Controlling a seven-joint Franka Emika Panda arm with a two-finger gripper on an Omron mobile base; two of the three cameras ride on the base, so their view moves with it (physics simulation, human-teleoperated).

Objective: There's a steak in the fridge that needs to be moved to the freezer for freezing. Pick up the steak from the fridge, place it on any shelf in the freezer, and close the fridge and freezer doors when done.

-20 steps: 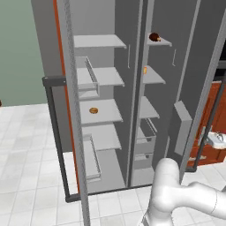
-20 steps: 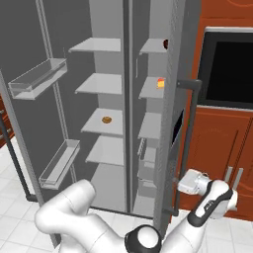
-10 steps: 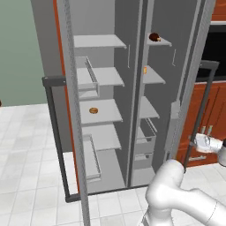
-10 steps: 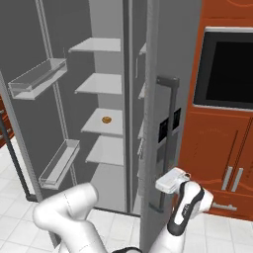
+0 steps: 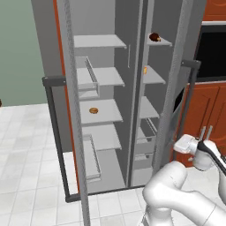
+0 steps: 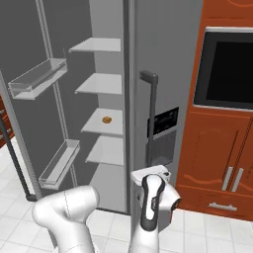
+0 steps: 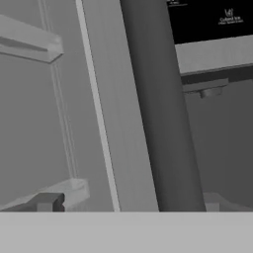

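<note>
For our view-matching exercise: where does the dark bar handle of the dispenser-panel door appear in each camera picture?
Left base view: handle at upper right, on the door seen edge-on.
Right base view: centre, vertical.
Hand view: close-up, centre, running top to bottom.
Shared landmark: black dispenser panel right of it in the last two.

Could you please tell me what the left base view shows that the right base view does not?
Left base view: the steak on the top shelf of the freezer, and the orange-yellow item on the shelf below. Right base view: that door's black dispenser panel and dark handle. Both: the orange disc on a fridge shelf.
</note>
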